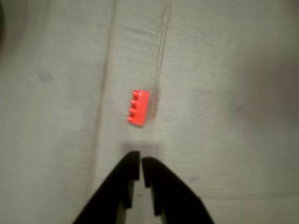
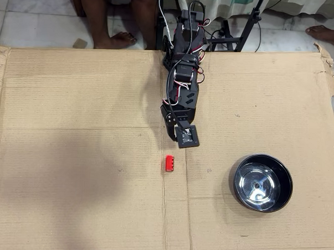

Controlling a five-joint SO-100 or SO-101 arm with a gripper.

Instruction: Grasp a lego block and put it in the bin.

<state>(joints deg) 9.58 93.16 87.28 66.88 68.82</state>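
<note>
While the gripper (image 1: 140, 164) is hovering nearly closed, empty, its fingertips are hiding under the arm overhead; lego block (image 1: 138, 108) is blurring.

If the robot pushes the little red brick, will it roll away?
Probably not: the red lego brick is boxy with flat sides, so it should slide on the cardboard sheet rather than roll. It looks small and likely light, so a nudge may spin it. Hard plastic probably won't bend.

A big flat sheet of brown cardboard (image 2: 72, 126) covers the table top. A small red plastic lego block (image 2: 170, 163) lies near its middle. A round shiny steel bowl (image 2: 262, 183) sits at three o'clock from the block, well apart.
</note>
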